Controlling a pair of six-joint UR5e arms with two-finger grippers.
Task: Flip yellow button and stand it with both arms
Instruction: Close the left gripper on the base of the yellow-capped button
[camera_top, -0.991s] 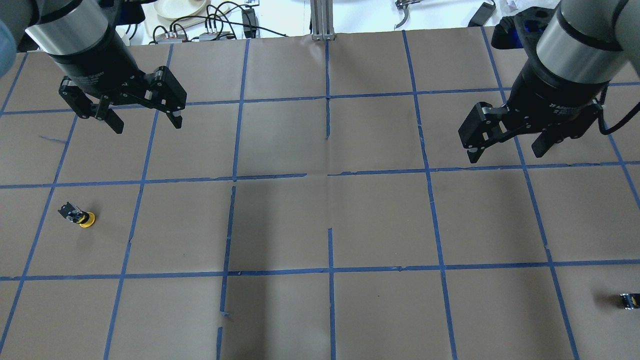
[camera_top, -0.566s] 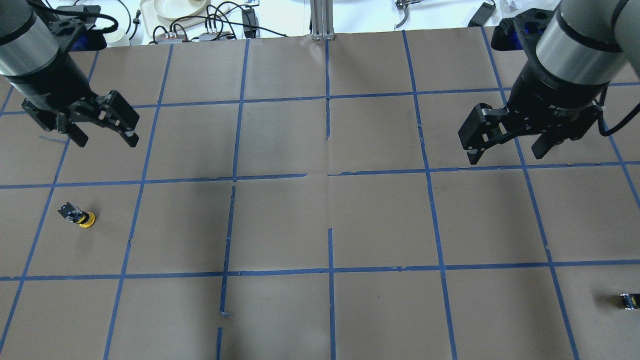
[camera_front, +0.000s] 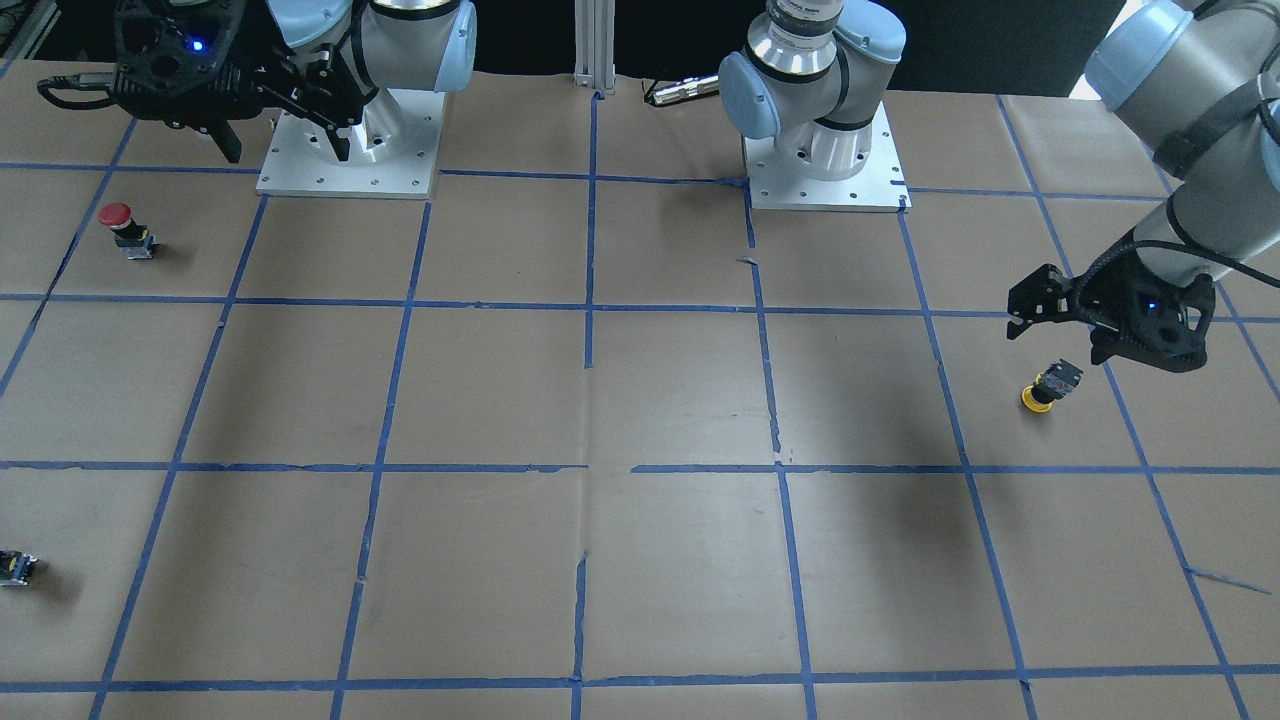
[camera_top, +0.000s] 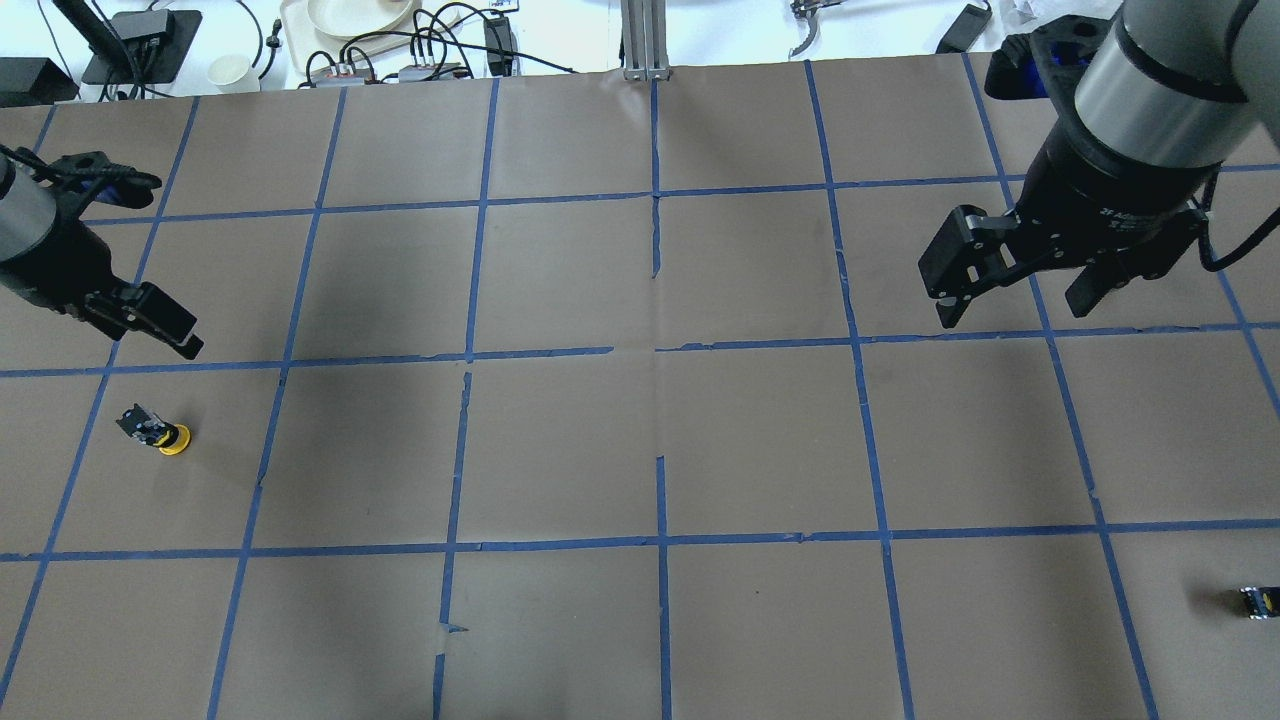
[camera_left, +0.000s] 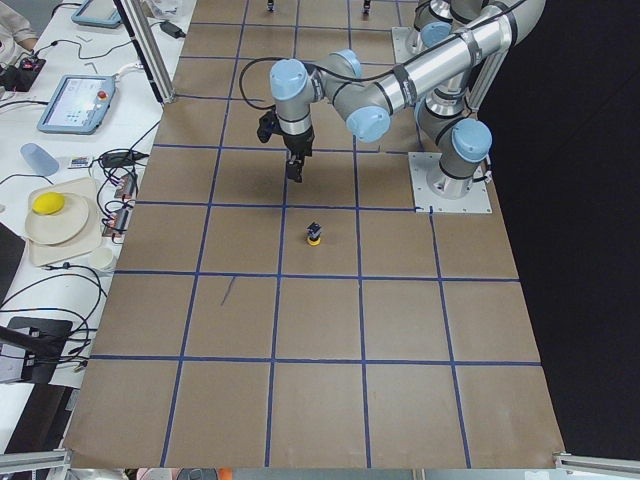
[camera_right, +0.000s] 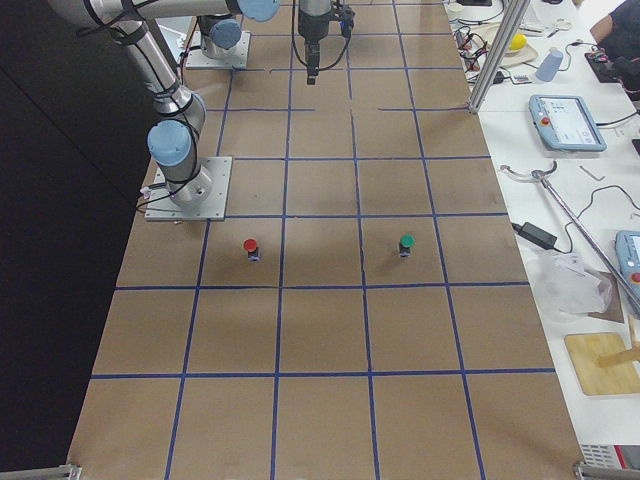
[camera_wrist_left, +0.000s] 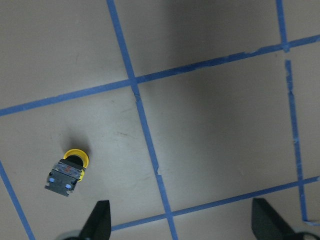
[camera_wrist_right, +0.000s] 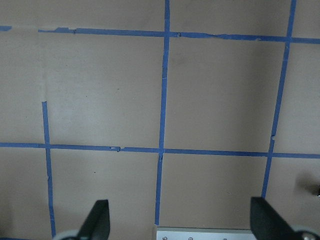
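Note:
The yellow button (camera_top: 160, 432) rests on the brown paper at the table's left side, apart from both grippers. Its yellow cap is on the paper and its grey-black block points up and away. It also shows in the front view (camera_front: 1045, 388), the left side view (camera_left: 314, 234) and the left wrist view (camera_wrist_left: 68, 170). My left gripper (camera_top: 140, 325) hangs open and empty just behind and above it; in the left wrist view (camera_wrist_left: 182, 225) the button lies left of the left fingertip (camera_wrist_left: 100, 220). My right gripper (camera_top: 1012, 305) is open and empty, high over the right side.
A red-capped button (camera_front: 117, 222) stands near the right arm's base plate (camera_front: 345, 185). A green-capped button (camera_right: 405, 243) stands farther out. A tiny dark block with a yellow spot (camera_top: 1258, 601) lies near the right edge. Cables and dishes (camera_top: 350, 20) lie beyond the far edge.
My left gripper has swung left and down, from the far row of squares to just behind the yellow button. The right gripper and the button have stayed put.

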